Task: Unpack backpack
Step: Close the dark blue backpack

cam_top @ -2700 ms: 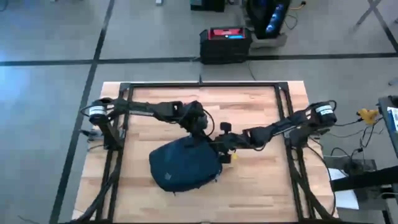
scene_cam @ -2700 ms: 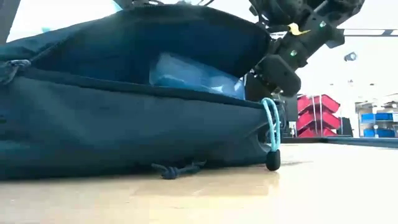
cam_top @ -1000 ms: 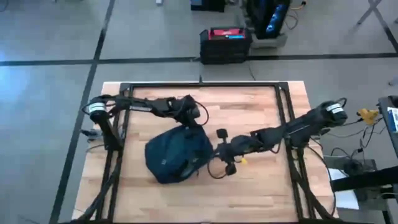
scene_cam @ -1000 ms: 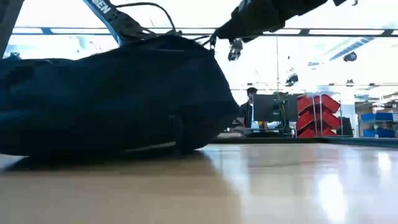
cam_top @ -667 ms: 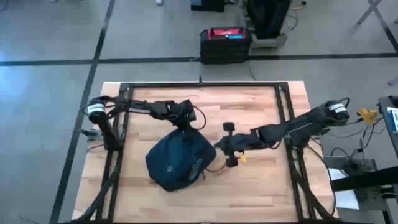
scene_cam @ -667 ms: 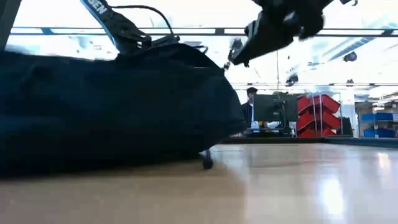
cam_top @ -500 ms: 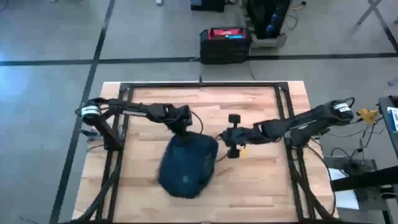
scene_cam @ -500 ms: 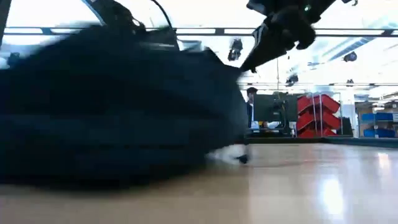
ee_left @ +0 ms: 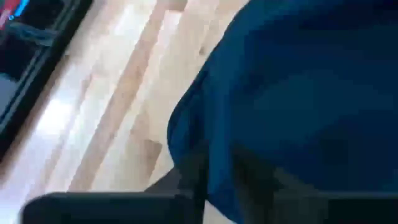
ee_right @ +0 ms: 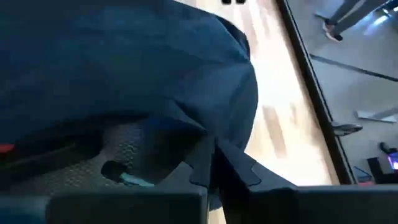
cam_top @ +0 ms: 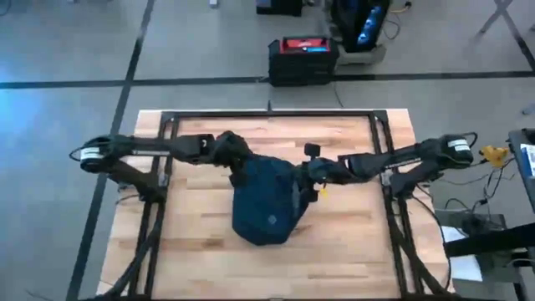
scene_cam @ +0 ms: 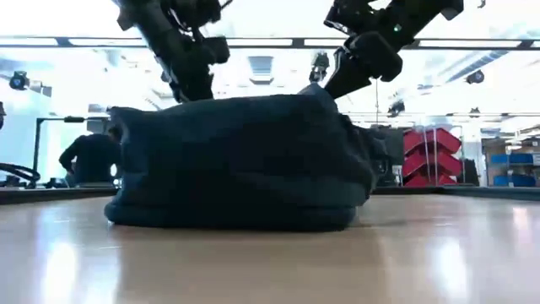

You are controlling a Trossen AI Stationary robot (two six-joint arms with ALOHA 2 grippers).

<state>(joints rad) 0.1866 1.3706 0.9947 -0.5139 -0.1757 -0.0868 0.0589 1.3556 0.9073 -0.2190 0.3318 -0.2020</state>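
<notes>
The dark navy backpack (cam_top: 267, 205) lies on its broad side in the middle of the wooden table, with its light logo patch (cam_top: 271, 221) facing up. In the low view the backpack (scene_cam: 236, 160) is a low mound. My left gripper (cam_top: 237, 173) is at its far left corner, with navy fabric (ee_left: 298, 93) close in front of it. My right gripper (cam_top: 306, 178) is at the far right corner, shut on the fabric. Grey mesh and a teal pull (ee_right: 134, 180) show under the edge it holds. My right gripper pinches an edge of the backpack's navy fabric (ee_right: 202, 140) at its far right corner between its two shut fingers. It comes slanting down from the table's right side. The fabric rises in a peak (scene_cam: 323, 93) to the fingers, while the rest of the backpack lies on the table.
A black frame (cam_top: 380, 167) runs round the table's far and side edges. Bare wood (cam_top: 351, 242) lies near and to either side of the backpack. Beyond the table a person (scene_cam: 89, 156) sits at the left, and red bins (scene_cam: 430, 160) stand at the right.
Both arms have swung the backpack toward the table's right. It has turned, so its body now points toward the near edge, and it has settled flat. My right gripper has gone toward the far edge and my left gripper has risen.
</notes>
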